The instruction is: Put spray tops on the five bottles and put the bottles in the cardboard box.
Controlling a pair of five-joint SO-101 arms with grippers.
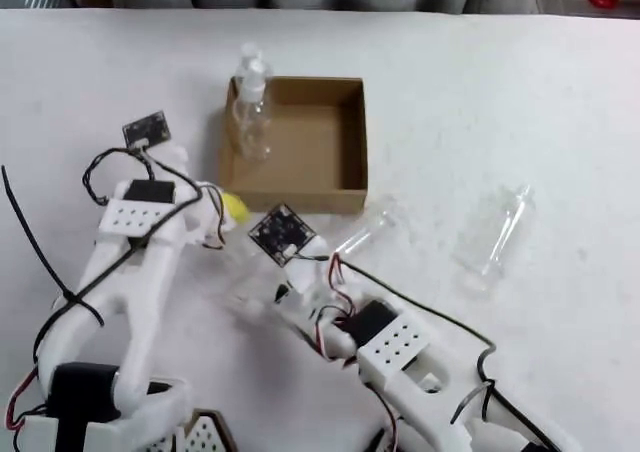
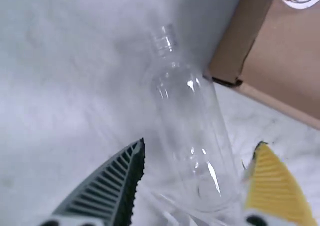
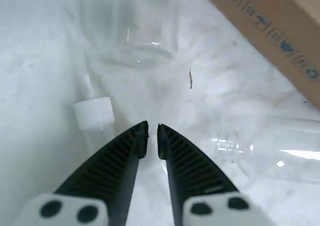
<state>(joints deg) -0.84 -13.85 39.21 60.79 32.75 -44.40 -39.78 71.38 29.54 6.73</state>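
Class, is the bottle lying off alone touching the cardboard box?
Apart: the high view shows bare table between the bottle and the cardboard box.

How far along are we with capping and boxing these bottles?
Done: two capped bottles stand in the cardboard box.
In hand: the left gripper is open around a topless bottle lying beside the box. The right gripper, jaws nearly closed, sits next to a loose spray top.
Left: two uncapped bottles lie on the table, and none of these three is boxed yet.
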